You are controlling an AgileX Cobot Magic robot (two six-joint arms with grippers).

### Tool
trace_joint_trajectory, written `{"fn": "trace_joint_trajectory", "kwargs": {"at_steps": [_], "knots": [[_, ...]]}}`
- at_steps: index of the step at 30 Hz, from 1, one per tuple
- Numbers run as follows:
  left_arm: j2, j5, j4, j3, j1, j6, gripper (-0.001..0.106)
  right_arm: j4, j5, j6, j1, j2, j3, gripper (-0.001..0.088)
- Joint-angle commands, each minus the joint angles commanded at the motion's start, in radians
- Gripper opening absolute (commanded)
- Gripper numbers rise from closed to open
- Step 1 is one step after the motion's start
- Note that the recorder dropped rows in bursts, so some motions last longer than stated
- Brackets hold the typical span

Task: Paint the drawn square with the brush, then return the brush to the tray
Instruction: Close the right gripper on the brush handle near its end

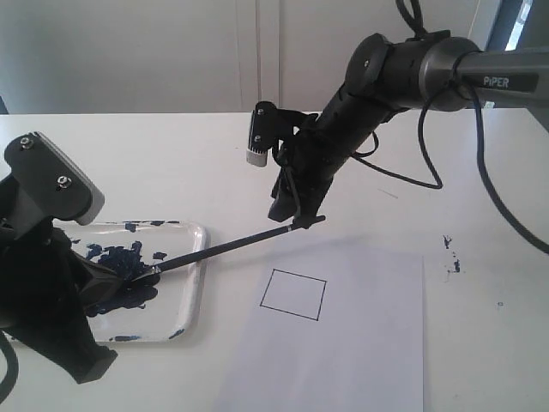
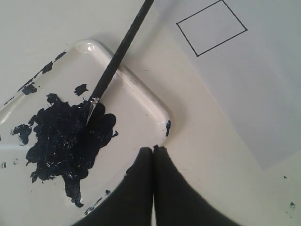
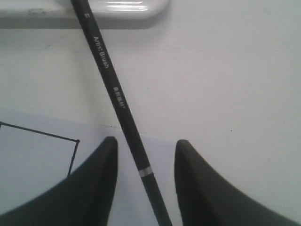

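A white counter (image 1: 154, 163) fills most of the exterior view, matte and evenly lit, with soft shadows. Behind it stands a pale wall (image 1: 111, 51) crossed by thin vertical seams (image 1: 259, 60) (panels or doors, hard to tell). At the upper right a dark frame (image 1: 502, 21) edges a bright strip of light (image 1: 520, 30)

1. The white word "PiPER" stands on the grey tube of the right arm (image 1: 455, 69), seen in the exterior view.
2. Pale print reading "Artist Brush" runs lengthwise along the black handle of the brush (image 3: 101, 54), seen in the right wrist view.
3. A second short pale marking sits on the same handle, nearer the silver band, and is too blurred to read.
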State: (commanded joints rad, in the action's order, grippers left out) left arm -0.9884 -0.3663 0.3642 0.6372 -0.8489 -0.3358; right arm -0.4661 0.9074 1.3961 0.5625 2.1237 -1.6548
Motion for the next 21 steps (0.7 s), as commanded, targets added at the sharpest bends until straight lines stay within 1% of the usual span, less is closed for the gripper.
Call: {"fn": "trace_joint_trajectory", "kwargs": {"at_steps": [7,11,15,21], "knots": [[0.000,0.000,0.000,0.000,0.000,0.000,0.000,0.014,0.005,-0.004,0.000,0.046,0.000,0.0378],[0.000,0.000,0.002,0.000,0.000,0.000,0.000,0.029,-0.019,-0.004,0.013,0.064,0.000,0.0378],[0.000,0.000,0.002,0.000,0.000,0.000,0.000,0.092,-0.038,-0.004,0.023,0.066,0.000,0.0377],[0.000,0.000,0.002,0.000,0.000,0.000,0.000,0.115,-0.069,-0.006,0.023,0.073,0.000,0.0300]]}}
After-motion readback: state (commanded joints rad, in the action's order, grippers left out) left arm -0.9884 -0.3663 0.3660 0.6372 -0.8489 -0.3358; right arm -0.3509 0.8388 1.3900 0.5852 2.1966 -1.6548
